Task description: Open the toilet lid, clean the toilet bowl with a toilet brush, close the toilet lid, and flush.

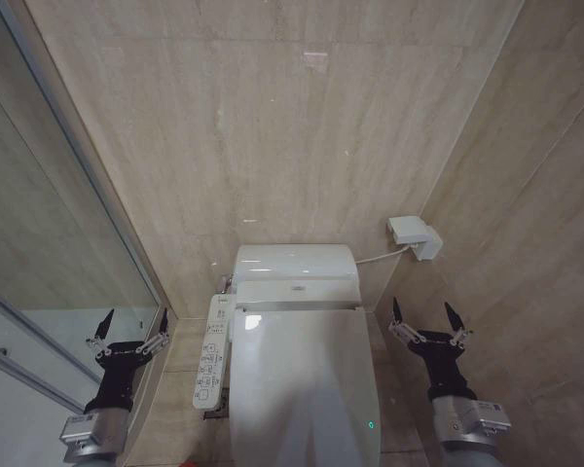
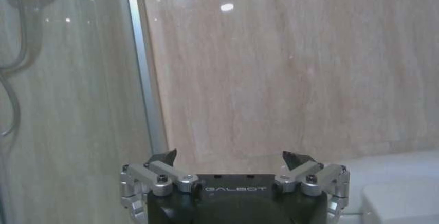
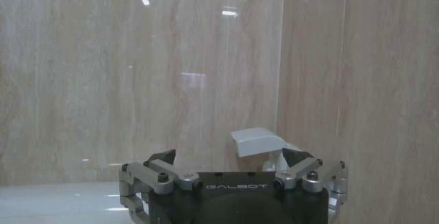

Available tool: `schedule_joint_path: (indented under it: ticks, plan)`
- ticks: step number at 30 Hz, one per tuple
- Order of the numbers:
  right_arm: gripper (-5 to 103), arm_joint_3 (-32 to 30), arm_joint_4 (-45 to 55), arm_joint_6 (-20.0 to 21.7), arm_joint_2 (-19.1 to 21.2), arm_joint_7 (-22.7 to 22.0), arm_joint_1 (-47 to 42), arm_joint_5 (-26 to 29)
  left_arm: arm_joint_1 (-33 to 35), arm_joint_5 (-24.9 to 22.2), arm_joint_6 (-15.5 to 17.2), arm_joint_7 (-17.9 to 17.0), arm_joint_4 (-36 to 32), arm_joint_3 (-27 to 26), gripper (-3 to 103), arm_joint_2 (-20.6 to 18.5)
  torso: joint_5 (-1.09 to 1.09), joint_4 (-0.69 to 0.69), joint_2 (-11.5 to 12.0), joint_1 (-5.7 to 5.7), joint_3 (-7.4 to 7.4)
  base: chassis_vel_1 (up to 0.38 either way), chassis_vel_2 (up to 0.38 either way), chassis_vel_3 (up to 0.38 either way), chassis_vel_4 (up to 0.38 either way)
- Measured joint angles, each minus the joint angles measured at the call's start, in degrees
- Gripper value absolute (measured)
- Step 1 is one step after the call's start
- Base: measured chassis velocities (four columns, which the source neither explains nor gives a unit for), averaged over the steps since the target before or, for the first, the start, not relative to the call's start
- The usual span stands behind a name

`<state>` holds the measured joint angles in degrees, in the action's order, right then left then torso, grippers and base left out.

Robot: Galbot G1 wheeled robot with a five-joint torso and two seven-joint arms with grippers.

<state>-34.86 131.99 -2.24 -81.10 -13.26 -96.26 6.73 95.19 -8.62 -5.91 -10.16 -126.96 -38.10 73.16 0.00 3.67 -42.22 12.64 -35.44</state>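
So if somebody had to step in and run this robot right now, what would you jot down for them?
Left gripper: open, holding nothing, raised beside the glass shower wall.
Right gripper: open, holding nothing, raised near the side wall, below the small white wall box.
Toilet lid: shut, between the two arms; control panel on its left side.
Done: nothing visible.
Left: open the lid, brush the bowl, close the lid, flush.

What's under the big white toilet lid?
Can't tell. The toilet lid is shut flat, hiding everything under it, the bowl too. The left gripper and right gripper hang open on either side, touching nothing.
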Motion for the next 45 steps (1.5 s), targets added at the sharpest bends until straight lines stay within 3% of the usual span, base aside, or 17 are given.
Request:
schedule_joint_path:
  ticks: [8, 16, 45]
  plan:
    - [100, 0.0, 0.0, 0.0, 0.0, 0.0, 0.0, 0.0, 3.71, -4.94, 0.81, 4.41, -5.16, 0.31, 100, 1.27, 0.0, 0.0, 0.0, 0.0, 0.0, 0.0, 0.0, 0.0, 0.0]
    - [100, 0.0, 0.0, 0.0, 0.0, 0.0, 0.0, 0.0, 4.05, -5.43, 2.69, 4.85, -6.59, 0.25, 100, 1.93, 0.0, 0.0, 0.0, 0.01, 0.0, 0.0, 0.0, 0.0, 0.0]
    - [100, 0.0, 0.0, 0.0, 0.0, 0.0, 0.0, 0.0, 5.15, -4.73, 1.65, 3.69, -7.22, 0.66, 100, 1.91, 0.0, 0.0, 0.0, 0.01, 0.0, 0.0, 0.0, 0.0, 0.0]
